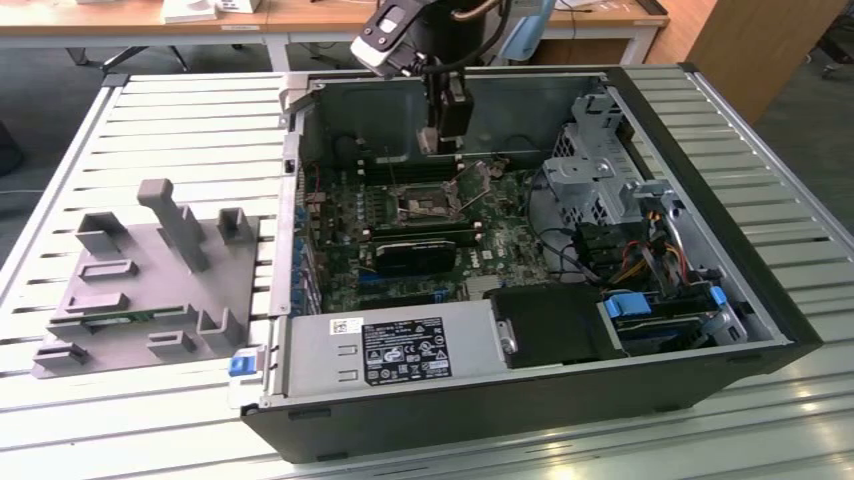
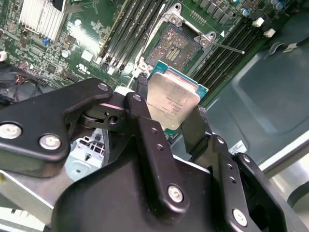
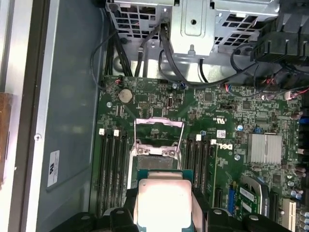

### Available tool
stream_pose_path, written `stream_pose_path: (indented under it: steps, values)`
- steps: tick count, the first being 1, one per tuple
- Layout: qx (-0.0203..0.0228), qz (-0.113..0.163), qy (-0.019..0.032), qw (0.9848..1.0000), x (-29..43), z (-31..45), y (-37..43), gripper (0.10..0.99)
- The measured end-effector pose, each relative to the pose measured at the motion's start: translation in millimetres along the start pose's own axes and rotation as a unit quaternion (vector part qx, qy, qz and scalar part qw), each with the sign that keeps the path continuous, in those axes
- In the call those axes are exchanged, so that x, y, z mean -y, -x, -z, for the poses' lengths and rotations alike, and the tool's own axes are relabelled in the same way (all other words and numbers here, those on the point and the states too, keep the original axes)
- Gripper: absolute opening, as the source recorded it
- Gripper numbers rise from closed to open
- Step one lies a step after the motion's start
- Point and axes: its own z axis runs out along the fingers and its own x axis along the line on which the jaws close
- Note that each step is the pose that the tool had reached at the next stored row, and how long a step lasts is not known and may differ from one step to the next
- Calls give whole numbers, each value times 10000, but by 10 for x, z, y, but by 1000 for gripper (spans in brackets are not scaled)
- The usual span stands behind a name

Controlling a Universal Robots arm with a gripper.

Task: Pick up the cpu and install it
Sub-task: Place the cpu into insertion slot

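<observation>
Claw (image 2: 169, 110) clamps the cpu (image 2: 173, 94) inside the case (image 1: 534, 410), at 12 o'clock from the open socket (image 1: 429, 205) in the exterior view.

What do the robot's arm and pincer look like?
The pincer is matt black, built from flat jointed bars pinned with round silver screws. In the exterior view the arm is dark, with a silver-and-black box fixed at its side.

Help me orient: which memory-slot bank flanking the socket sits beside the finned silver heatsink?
The bank between the socket and the heatsink; the other bank borders the bare case wall.
</observation>
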Motion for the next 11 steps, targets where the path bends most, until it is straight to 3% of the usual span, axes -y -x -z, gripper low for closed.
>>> stream_pose_path:
  steps: [11]
  values:
    - [-4,-1,-3,10000,5,-97,-1,529]
